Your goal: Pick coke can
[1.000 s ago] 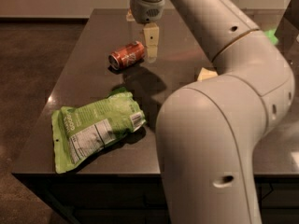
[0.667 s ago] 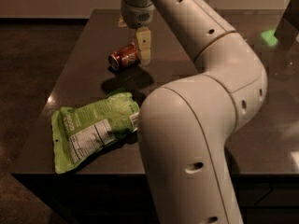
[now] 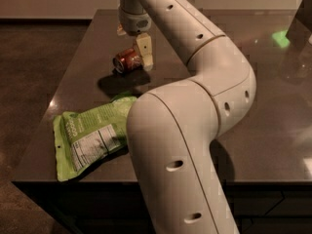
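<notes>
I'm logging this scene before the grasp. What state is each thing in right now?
Small red-orange aluminium coke can: lying on its side on the dark table.
Green snack bag: lying flat near the table's front left edge, partly hidden by the arm.
Gripper: low over the table, right at the can.

Cream rounded arm [image 3: 204, 57], dark round holes [image 3: 174, 165]; seemingly grey-collared gripper [image 3: 138, 52] at its tip.

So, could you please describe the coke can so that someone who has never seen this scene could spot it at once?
On the dark table, look just left of centre, where the gripper hangs from the white arm. The coke can lies on its side at the gripper. It is small, red and metallic, unlike the large flat green bag near the front edge.
</notes>
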`<action>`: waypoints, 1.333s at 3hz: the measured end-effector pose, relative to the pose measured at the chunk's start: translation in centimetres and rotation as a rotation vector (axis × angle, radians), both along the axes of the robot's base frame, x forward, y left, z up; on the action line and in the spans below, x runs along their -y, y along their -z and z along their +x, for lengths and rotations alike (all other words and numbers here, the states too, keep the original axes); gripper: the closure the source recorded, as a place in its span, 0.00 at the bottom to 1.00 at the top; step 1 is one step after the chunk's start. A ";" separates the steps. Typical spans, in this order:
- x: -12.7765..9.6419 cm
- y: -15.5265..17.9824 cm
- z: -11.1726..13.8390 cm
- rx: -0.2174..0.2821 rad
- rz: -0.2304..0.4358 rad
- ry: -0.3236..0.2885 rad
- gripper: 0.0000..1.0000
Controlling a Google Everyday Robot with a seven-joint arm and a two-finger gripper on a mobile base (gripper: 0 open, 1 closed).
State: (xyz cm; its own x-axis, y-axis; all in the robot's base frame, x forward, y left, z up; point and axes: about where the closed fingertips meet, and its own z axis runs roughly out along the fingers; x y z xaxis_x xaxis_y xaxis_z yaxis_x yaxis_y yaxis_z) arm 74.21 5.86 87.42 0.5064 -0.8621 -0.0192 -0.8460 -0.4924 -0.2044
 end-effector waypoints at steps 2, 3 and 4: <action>-0.3 1.6 -0.1 -0.032 -0.022 -0.022 0.67; 0.4 0.5 -1.0 -0.028 0.002 -0.012 0.90; 1.3 -1.9 -3.2 -0.017 0.091 -0.017 1.00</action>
State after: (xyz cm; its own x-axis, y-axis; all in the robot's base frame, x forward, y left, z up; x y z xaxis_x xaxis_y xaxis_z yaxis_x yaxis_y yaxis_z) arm 70.99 4.58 89.34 0.5197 -0.8479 -0.1053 -0.8415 -0.4867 -0.2346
